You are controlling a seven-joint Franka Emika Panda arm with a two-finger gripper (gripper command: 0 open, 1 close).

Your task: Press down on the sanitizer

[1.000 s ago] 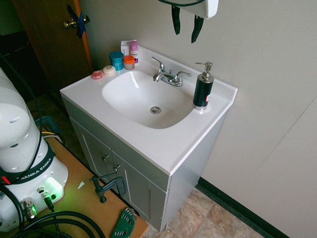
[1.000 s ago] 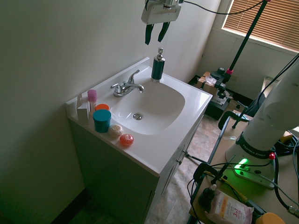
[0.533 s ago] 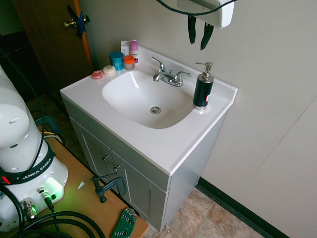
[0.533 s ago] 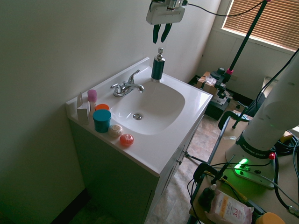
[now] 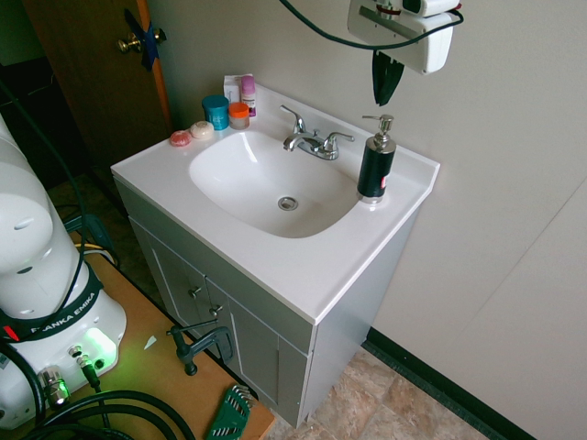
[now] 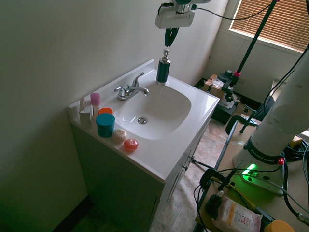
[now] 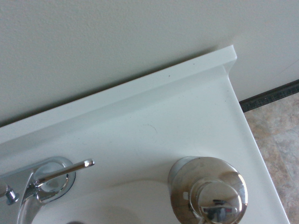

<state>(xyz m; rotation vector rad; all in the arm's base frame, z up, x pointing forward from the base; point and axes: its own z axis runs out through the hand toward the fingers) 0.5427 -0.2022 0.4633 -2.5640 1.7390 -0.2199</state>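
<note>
One black cylindrical pump bottle with a chrome pump head, the sanitizer (image 5: 376, 162), stands upright on the white vanity surface (image 5: 303, 266), at the back corner beside the oval white basin (image 5: 266, 183) and close to the wall. My hand (image 5: 383, 81) hangs above it, pointing straight down, with its dark fingers drawn close together so that only a narrow slit shows between them; they hold nothing. In the first exterior view a clear gap separates my fingertips from the pump head, while in the second exterior view my hand (image 6: 167, 39) seems to sit just above the sanitizer (image 6: 163, 69), not touching it as far as I can tell. From my wrist, the shiny round pump top (image 7: 209, 192) shows from above, with the chrome faucet (image 7: 37, 179) nearby on the same surface. The faucet (image 5: 312, 139) sits at the middle of the basin's back edge. At the far end of the surface stand a teal jar (image 5: 215, 111), an orange-lidded jar (image 5: 238, 115) and two small round soaps (image 5: 191, 134).
</note>
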